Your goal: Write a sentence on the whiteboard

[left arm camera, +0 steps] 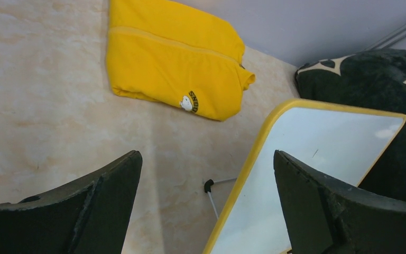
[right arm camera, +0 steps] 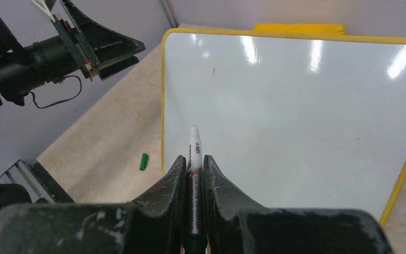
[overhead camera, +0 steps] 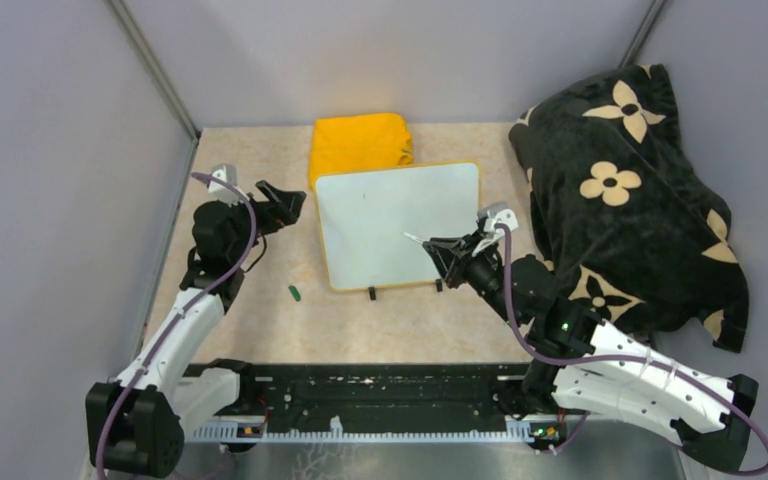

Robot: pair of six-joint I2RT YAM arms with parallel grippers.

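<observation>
Right hand (right arm camera: pixel 194 161), bottom centre of the wrist view, is clamped on a marker (right arm camera: pixel 194 142). The cap is off and the tip is pointed out over the near part of the whiteboard (right arm camera: pixel 296 106). Whether the tip touches the board cannot be told.

A green cap (overhead camera: pixel 294 293) is seen on the counter (overhead camera: pixel 260 330), lower left of the board and apart from it.

The whiteboard is placed mid-frame in the top view, with its black clips on the near edge. No sentence is seen on it, only a tiny dark speck toward its upper left.

Left hand (overhead camera: pixel 285 205), just left of the board, is spread wide apart. Nothing is held and the board is not touched.

A yellow cloth (overhead camera: pixel 360 145) is met at the board's far edge. A black flowered blanket (overhead camera: pixel 630 200) is heaped at the right.

Risks, as judged:
- The board is not pinned by anything, so it could be pushed or skewed by pen pressure.
- The marker could be tilted or slid in the grip if pressed hard.
- Faint or broken strokes are likely if it is pressed too lightly.
- Room for the words could be lost if writing is started low on the board.

No containers are seen in any view, so no contents are noted.
</observation>
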